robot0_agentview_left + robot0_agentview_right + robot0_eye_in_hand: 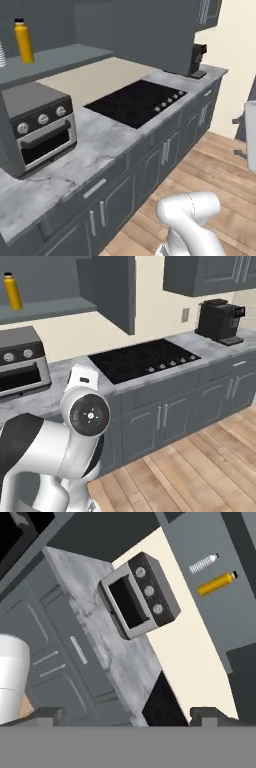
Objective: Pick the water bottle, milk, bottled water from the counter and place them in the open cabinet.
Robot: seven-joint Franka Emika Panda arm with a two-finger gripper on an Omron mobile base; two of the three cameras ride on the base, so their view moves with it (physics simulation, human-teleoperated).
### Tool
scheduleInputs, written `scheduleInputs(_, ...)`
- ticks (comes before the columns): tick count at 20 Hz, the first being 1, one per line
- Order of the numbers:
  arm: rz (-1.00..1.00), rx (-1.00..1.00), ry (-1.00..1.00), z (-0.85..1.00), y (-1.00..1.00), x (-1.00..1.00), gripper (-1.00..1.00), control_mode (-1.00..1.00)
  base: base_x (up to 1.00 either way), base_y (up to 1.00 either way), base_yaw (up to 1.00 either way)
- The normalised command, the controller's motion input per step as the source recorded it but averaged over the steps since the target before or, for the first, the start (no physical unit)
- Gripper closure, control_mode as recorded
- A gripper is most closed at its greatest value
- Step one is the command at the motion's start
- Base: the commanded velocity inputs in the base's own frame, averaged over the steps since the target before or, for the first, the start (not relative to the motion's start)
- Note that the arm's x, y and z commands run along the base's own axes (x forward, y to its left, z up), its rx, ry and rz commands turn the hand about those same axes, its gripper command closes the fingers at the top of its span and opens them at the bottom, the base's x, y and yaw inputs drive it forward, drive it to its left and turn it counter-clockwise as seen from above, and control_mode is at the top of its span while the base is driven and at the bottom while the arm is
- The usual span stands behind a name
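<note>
Arm folded low by the base, hand rolled sideways. The gripper [125, 714] has its fingertips [47, 714] spread wide apart, nothing between them. Far ahead of the fingers, the water bottle [216, 584] and the bottled water [203, 563] stand side by side on the shelf of the open cabinet [220, 612], above the toaster oven [140, 594] on the grey countertop [107, 647]. Left base view catches the bottled water only as a sliver at its edge; right base view adds a coffee machine [220, 321] beyond the black cooktop [145, 360].

water bottle [23, 41] in open cabinet [55, 59] | bottled water [203, 563] beside | toaster oven [37, 127] below
</note>
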Motion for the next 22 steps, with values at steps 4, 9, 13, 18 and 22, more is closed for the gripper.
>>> scheduleInputs(4, 0.00, 0.00, 0.00, 0.00, 0.00, 0.00, -1.00, 1.00, -0.05, 0.00, -0.62)
scheduleInputs(9, 0.00, 0.00, 0.00, 0.00, 0.00, 0.00, -1.00, 1.00, -0.14, 0.00, -0.64)
scheduleInputs(13, 0.00, 0.00, 0.00, 0.00, 0.00, 0.00, -1.00, 1.00, -0.16, 0.00, -0.66)
scheduleInputs(18, 0.00, 0.00, 0.00, 0.00, 0.00, 0.00, -1.00, 1.00, -0.03, -0.04, -0.67)
scheduleInputs(22, 0.00, 0.00, 0.00, 0.00, 0.00, 0.00, -1.00, 1.00, 0.00, -0.10, -0.68)
